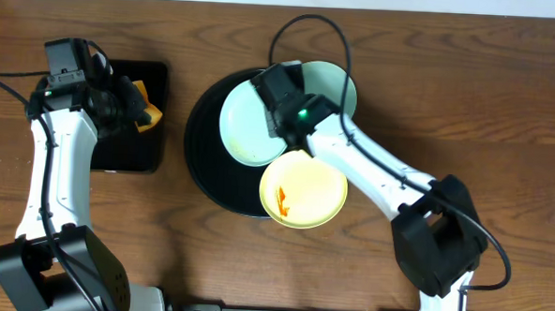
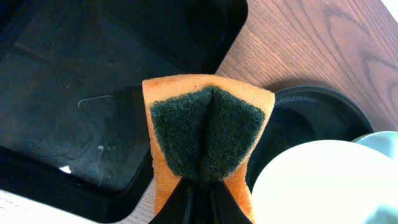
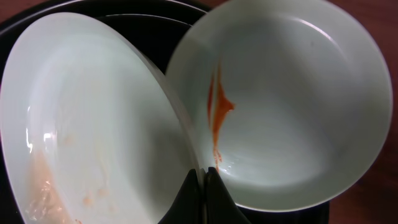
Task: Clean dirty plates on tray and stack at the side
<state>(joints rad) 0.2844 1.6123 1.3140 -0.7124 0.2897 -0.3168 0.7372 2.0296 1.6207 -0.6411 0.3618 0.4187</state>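
The right jaws are pinched tight on the rim of a pale blue-green plate [image 3: 93,124], which is tipped up and marked with faint orange smudges at its lower left. Just behind it, at the right of the wrist view, a second blue-green plate [image 3: 292,106] is streaked with orange sauce. Both are found over the round black tray [image 1: 207,162] at the frame's centre. A pale yellow plate [image 1: 304,189], smeared orange, is laid across the tray's lower right rim. The left jaws are clamped on an orange sponge [image 2: 208,130] above a rectangular black tray [image 2: 74,93] at the left of the counter [image 1: 450,69].
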